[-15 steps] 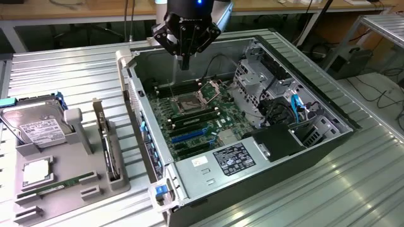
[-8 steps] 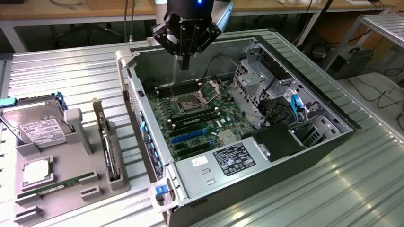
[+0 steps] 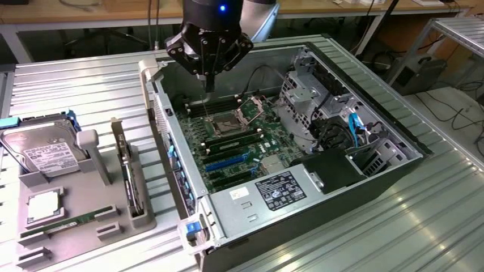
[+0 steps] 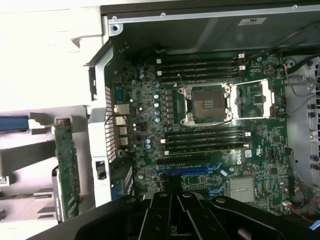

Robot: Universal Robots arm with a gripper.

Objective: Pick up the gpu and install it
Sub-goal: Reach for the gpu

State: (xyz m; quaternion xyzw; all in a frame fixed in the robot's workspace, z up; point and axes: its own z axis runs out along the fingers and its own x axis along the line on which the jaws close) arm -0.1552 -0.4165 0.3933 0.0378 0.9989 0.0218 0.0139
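Observation:
The gpu (image 3: 128, 170), a thin green card with a long silver end bracket, stands on edge in a grey holder tray (image 3: 90, 226) beside the open computer case (image 3: 393, 130), on the exterior view's left. In the wrist view its green board (image 4: 66, 165) shows outside the case wall. My gripper (image 3: 209, 86) hangs over the back part of the motherboard (image 3: 261, 127), above the case and apart from the card. Its black fingers (image 4: 165, 200) are shut together with nothing between them.
On the tray sit a silver hard drive (image 3: 45, 153), a CPU (image 3: 44, 205) and a RAM stick (image 3: 68, 222). Inside the case are the open CPU socket (image 4: 206, 104), blue expansion slots (image 3: 226, 163), a power supply (image 3: 280, 190) and a drive cage (image 3: 306, 93). The ribbed metal table (image 3: 393, 226) surrounds the case.

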